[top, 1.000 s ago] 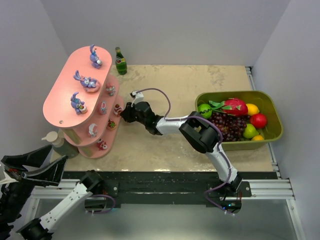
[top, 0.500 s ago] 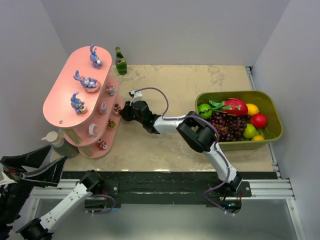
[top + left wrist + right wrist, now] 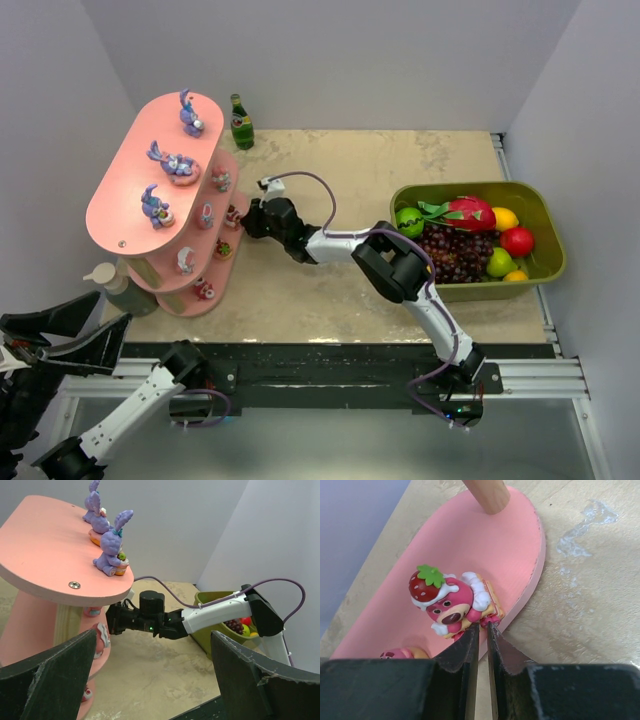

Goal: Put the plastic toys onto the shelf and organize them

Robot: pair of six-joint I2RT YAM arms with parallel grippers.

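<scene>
The salmon-pink shelf (image 3: 120, 205) stands at the table's left, with three purple bunny toys (image 3: 172, 163) on its top tier and small pink and red toys on the lower tiers. My right gripper (image 3: 242, 220) reaches the edge of a lower tier (image 3: 485, 545). Its jaws (image 3: 483, 626) are nearly shut, pushing against the foot of a pink bear toy with a strawberry hat (image 3: 452, 605). That toy lies on the tier close to its rim. Another pink toy (image 3: 402, 653) peeks out beside the left finger. My left gripper (image 3: 152, 680) hangs open and holds nothing, high at the near left.
An olive-green tub (image 3: 545, 225) of fake fruits sits at the right. A green bottle (image 3: 241, 122) stands behind the shelf, and a pale pump bottle (image 3: 115, 283) stands at its near end. A wooden post (image 3: 487, 495) rises from the tier.
My right gripper has moved only a little at the shelf's lower tier with the pink bear toy. The left arm has stayed put.
</scene>
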